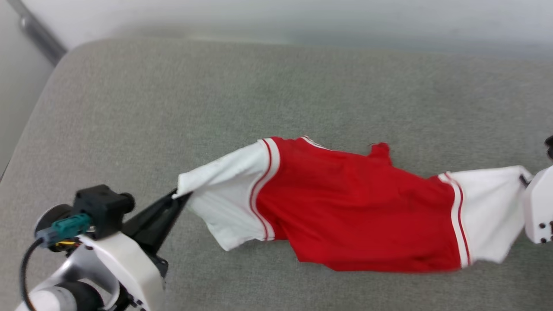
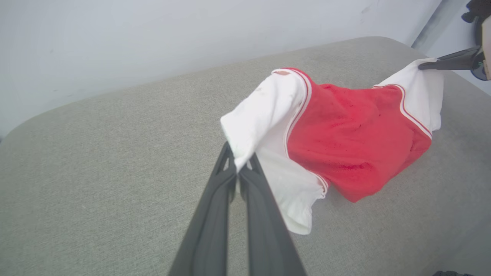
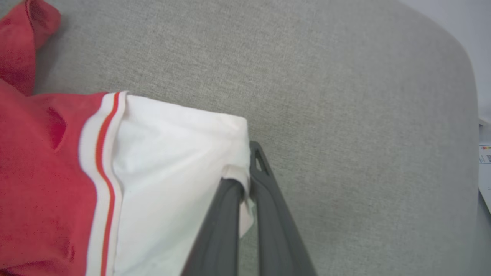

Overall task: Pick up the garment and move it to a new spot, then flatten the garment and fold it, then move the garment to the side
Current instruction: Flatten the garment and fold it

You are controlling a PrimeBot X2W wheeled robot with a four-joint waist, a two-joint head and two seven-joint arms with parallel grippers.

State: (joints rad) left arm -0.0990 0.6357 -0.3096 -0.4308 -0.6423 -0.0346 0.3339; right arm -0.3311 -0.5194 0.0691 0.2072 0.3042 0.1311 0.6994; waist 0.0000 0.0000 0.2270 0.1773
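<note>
The garment [image 1: 354, 207], red with white sleeves and red-and-white stripe trim, hangs stretched between both grippers just over the grey cushion [image 1: 259, 95]. My left gripper [image 1: 179, 196] is shut on the hem of its left white sleeve [image 2: 261, 115], and in the left wrist view that gripper [image 2: 237, 165] pinches the sleeve's corner. My right gripper [image 3: 245, 176] is shut on the edge of the other white sleeve [image 3: 168, 153], at the far right of the head view [image 1: 525, 179]. The chest letters are hidden.
The grey cushion [image 3: 345, 96] spreads wide around the garment, with rounded corners at the back left and right. A pale wall [image 2: 153, 38] rises behind it. The right arm's white wrist housing [image 1: 538, 207] sits at the frame's right edge.
</note>
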